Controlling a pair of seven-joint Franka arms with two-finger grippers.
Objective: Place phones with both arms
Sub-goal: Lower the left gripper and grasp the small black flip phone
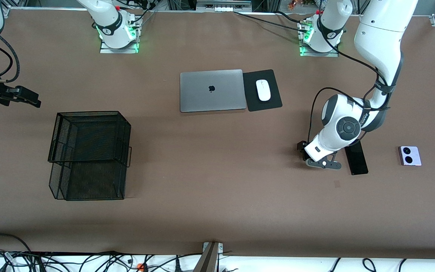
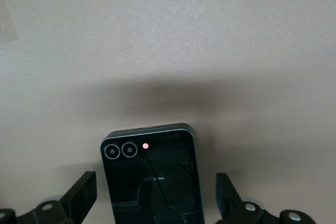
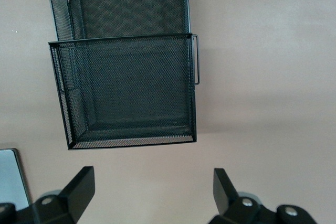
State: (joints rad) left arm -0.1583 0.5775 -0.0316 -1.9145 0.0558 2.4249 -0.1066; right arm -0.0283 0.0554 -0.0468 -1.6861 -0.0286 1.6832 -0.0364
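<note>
Left pincer [image 2: 155, 195] gapes wide astride a second black phone [image 2: 152, 174], untouched.

Brown table [image 1: 217, 211], black mesh basket [image 1: 89, 155], silver laptop [image 1: 213, 90], white mouse [image 1: 263, 90] on black pad [image 1: 272, 102], long black phone [image 1: 357, 160], lilac-white phone [image 1: 410, 155] with black lenses, white arms black-banded

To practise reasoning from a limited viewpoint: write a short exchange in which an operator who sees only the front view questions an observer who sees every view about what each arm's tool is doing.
Operator: What lies under the left arm's wrist? The arm blocks my view.
Observer: A second black phone with two lenses lies flat between the left tool's open fingers, with a gap on each side.
Operator: Is the right tool carrying anything?
Observer: No. The right tool is open and empty, and its camera looks down on the black mesh basket.
</note>
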